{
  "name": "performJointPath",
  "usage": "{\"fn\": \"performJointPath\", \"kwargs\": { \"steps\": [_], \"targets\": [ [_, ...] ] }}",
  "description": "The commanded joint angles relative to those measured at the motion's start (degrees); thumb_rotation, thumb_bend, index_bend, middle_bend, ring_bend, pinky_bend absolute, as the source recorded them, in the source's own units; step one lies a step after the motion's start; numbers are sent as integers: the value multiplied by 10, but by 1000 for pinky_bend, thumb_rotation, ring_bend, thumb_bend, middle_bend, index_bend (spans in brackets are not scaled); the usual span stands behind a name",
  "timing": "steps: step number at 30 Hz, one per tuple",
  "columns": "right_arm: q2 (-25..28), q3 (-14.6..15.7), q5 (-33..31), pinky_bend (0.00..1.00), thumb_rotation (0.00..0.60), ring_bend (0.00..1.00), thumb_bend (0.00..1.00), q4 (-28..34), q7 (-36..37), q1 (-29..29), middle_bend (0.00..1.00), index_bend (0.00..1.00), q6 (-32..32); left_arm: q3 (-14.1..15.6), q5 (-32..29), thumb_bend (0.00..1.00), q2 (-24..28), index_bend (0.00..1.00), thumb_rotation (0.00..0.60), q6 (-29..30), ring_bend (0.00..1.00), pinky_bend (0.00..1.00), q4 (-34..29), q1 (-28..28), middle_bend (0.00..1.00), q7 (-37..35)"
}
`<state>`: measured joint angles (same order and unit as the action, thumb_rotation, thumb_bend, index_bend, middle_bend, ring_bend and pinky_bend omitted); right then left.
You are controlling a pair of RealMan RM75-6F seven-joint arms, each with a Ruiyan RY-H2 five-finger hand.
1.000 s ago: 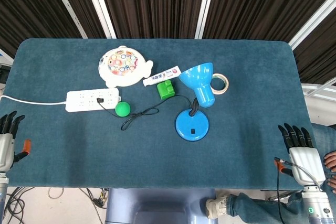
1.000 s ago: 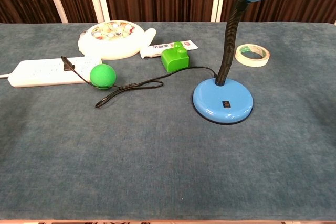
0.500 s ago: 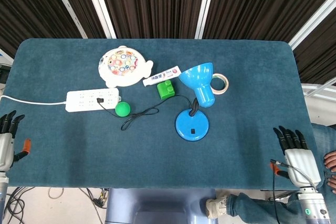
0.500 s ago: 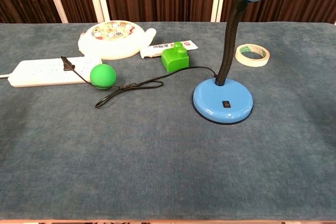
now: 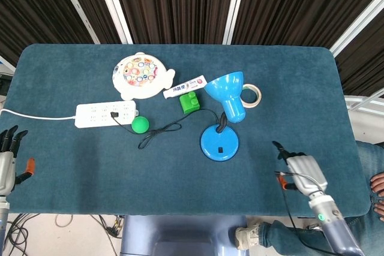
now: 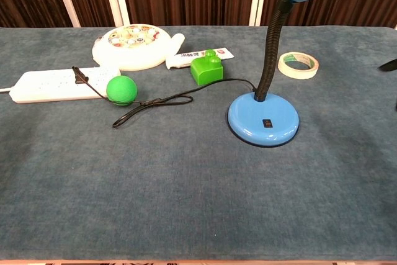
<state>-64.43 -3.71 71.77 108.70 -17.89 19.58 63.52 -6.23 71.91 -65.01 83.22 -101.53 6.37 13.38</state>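
Lamp base sits just left of the right hand, well apart from the left

Lamp base point(image 5: 219, 142), a round blue disc with a small black switch on top, is the landmark here. It stands near the middle of the blue-carpeted table point(image 5: 72, 166), and the lamp's black gooseneck point(image 6: 271, 54) rises from its far edge to the blue shade point(image 5: 227, 90), which hangs beyond it and a little to the right.

Right hand point(image 5: 302, 170) lies to the right of the base and slightly nearer the robot, over the table's front part. It holds nothing; its dark fingers appear drawn together and point up-left toward the base, though how far they are curled cannot be told. In the chest view only a dark fingertip shows at the right edge.

Left hand point(image 5: 6, 163) hangs far to the left of the base, off the table's front left corner, empty with fingers spread. The right hand is plainly the nearer of the two.

Left of the base the black cord point(image 5: 157, 134) runs to a white power strip point(image 5: 105, 113), with a green ball point(image 5: 140, 125) beside it. Beyond the base sits a green block point(image 5: 189, 102), and beyond-right a tape roll point(image 5: 251, 95).
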Motion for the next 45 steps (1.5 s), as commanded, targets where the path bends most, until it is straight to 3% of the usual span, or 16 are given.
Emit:
{"fn": "performJointPath", "kwargs": {
  "steps": [1, 15, 25, 45],
  "targets": [
    [-37, -16, -58, 484, 600, 487, 391, 7, -54, 42, 446, 46, -42, 0, 0, 454, 0, 151, 600, 0, 0, 0, 1, 0, 18, -1],
    [-143, -24, -219, 664, 600, 494, 391, -8, -179, 124, 462, 46, -67, 0, -2, 454, 1, 151, 600, -5, 0, 0, -1, 1, 18, -3],
    [-173, -27, -286, 753, 600, 494, 392, -7, -224, 165, 462, 47, -52, 0, -4, 454, 0, 151, 600, -6, 0, 0, -2, 2, 18, -1],
    [-187, -15, -332, 871, 600, 494, 391, -8, -231, 203, 462, 47, -41, 0, -9, 454, 1, 151, 600, -7, 0, 0, -3, 2, 18, 2]
  ]
}}
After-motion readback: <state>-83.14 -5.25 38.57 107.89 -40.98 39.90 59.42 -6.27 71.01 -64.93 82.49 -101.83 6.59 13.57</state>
